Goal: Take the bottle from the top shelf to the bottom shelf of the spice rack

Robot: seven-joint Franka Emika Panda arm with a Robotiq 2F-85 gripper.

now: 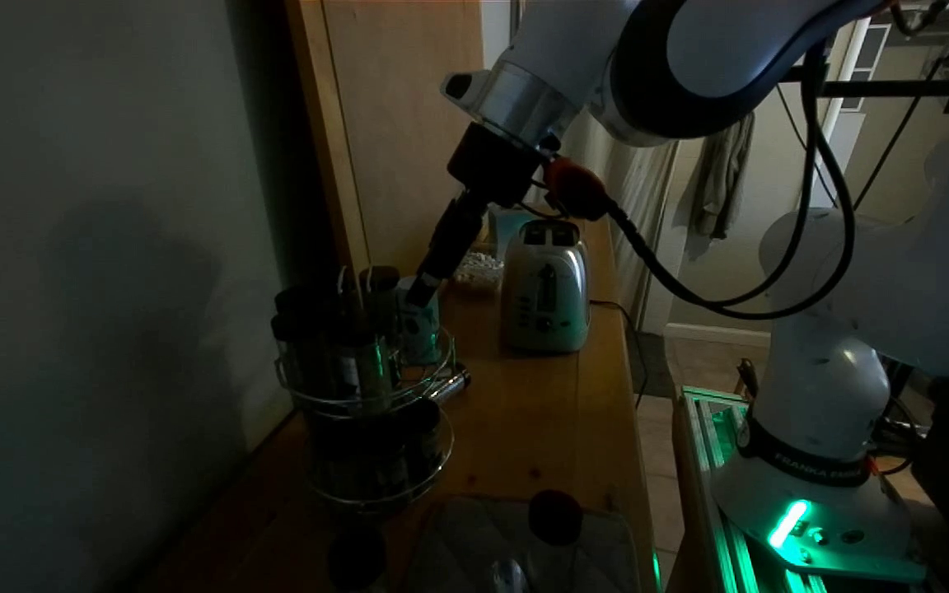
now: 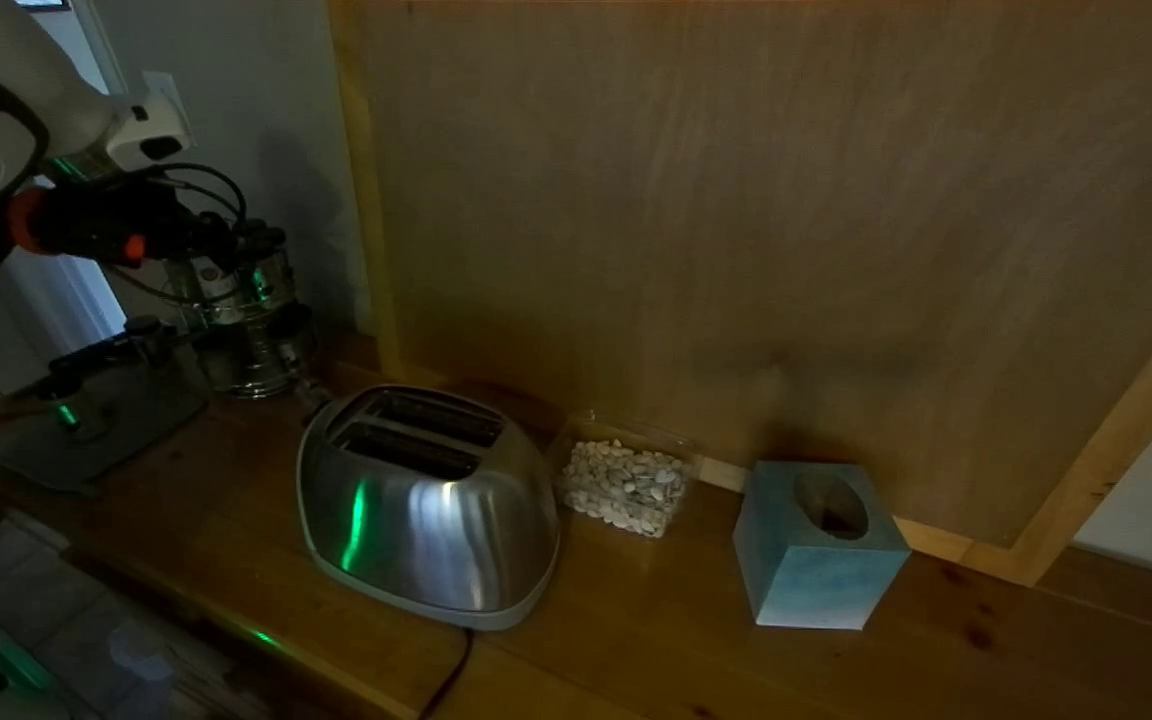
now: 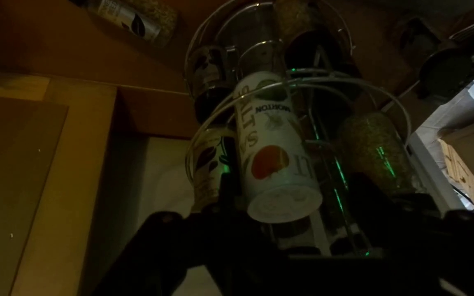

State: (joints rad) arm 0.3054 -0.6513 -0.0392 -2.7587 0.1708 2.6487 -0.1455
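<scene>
Salt bottle (image 3: 273,142), white — Morton lettering, red round motif — stands on the spice rack's top shelf (image 1: 343,402), right side in an exterior view; fingers (image 3: 376,211) wide apart, holding nothing.

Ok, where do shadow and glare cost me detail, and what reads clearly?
In an exterior view, dark-lidded jars low on the two-tier wire spice rack sink into shadow; in an exterior view, green glare streaks the silver metal toaster; in the wrist view, the black gripper lacks detail, but "SALT" reads on the white cylindrical canister.
</scene>
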